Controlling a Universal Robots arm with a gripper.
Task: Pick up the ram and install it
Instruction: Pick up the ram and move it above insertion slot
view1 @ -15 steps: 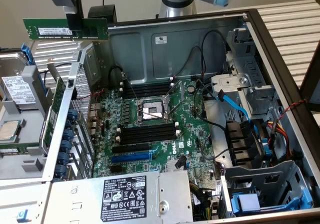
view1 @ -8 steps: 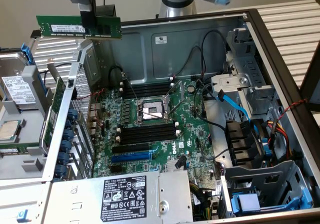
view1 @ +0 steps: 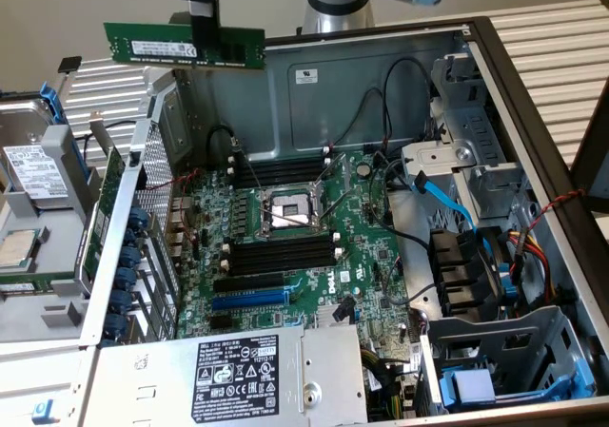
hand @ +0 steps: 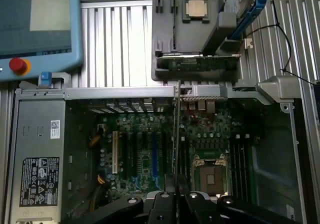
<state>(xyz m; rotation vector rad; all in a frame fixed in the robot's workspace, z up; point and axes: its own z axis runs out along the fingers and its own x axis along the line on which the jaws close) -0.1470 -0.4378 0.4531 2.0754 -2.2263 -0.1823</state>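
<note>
The ram (view1: 152, 44) hangs edge-down, pinched at mid-length by the gripper (view1: 202, 29), whose fingers press on its two faces. It is high over the far rim of the open case (view1: 533, 113), toward the exterior view's left. Its long axis runs left to right there, roughly parallel to the black memory slots (view1: 281, 172) flanking the CPU socket (view1: 285, 210). These lie lower, nearer and to the right. Black cables (view1: 366, 113) droop near the slots' ends.
</note>
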